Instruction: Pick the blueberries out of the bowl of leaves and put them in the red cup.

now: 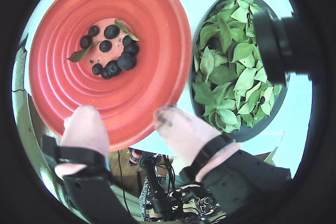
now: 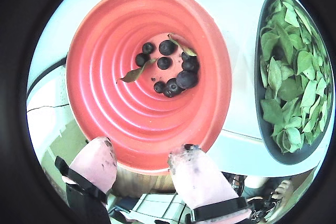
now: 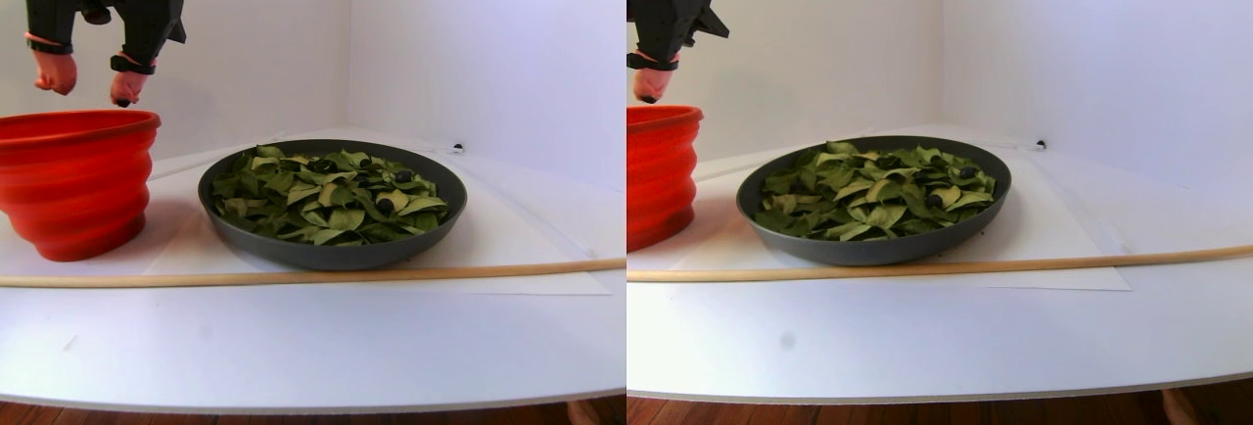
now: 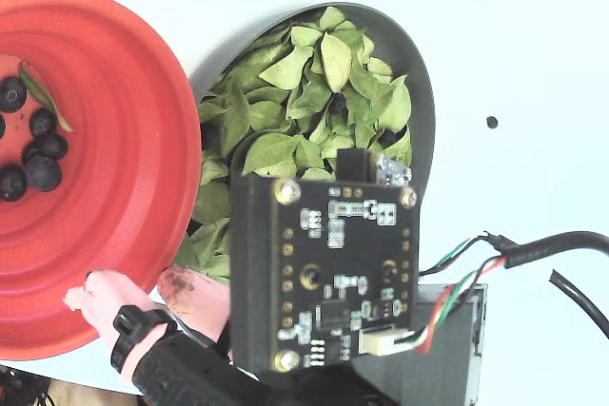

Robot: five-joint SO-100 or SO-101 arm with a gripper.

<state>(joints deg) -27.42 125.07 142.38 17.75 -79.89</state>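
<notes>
1. Worktop (image 3: 294, 347): white, carrying both vessels.
2. Red cup (image 2: 126, 124) just beside the bowl (image 3: 323, 254), rims nearly touching.
3. Leaves (image 1: 231, 72) fill the bowl; a few berries show among them.
4. Hand (image 2: 142, 158) above the cup's rim, pink fingers (image 2: 194, 182) partly open, holding nothing.
5. Blueberries (image 2: 173, 72) clustered at the cup's bottom with two stray leaves.

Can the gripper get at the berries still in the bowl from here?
Probably yes. The gripper hangs open and empty above the red cup, and the bowl beside it is uncovered. A few berries show among the leaves; others may be buried.
</notes>
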